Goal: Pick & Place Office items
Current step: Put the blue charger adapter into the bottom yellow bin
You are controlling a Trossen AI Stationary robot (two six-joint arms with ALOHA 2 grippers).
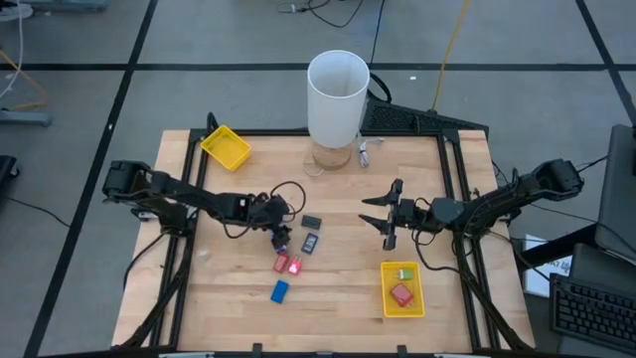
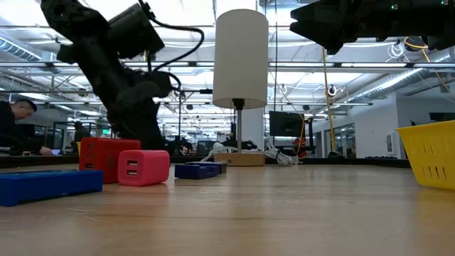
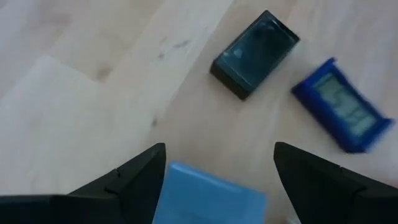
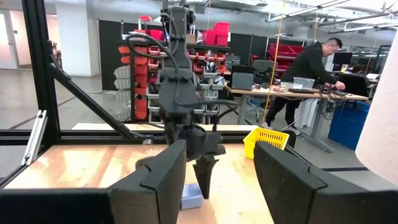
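Office items sit mostly mid-table in the high view, w/ the left gripper (image 1: 279,236) down over the cluster. Its target looks to be a light blue block (image 3: 208,199): in the left wrist view it lies directly betw. the two spread fingers (image 3: 134,177), at bottom centre of that frame, jaws open and nothing held yet. Block's long axis seems to run roughly across the gap, slightly tilted, so the fingers would close on its ends; only part of it shows, so that's a guess. Same block peeks out beside the left gripper in the right wrist view (image 4: 191,195).

Just beyond it: a black piece (image 3: 255,54) at upper centre and a dark blue piece (image 3: 342,107) at right, both clear of the fingers. In the high view a red/pink pair (image 1: 287,264) and a blue block (image 1: 280,290) lie lower in frame, below the gripper.

Right gripper (image 1: 388,214) hovers right of centre, fingers apart, empty, well apart from the cluster, so left arm is nearer by far. Yellow tray (image 1: 387,298) at lower right already holds a red and a green piece; second tray (image 1: 227,147) at upper left.

Next move, imo: straight drop and close, no sideways shift needed.
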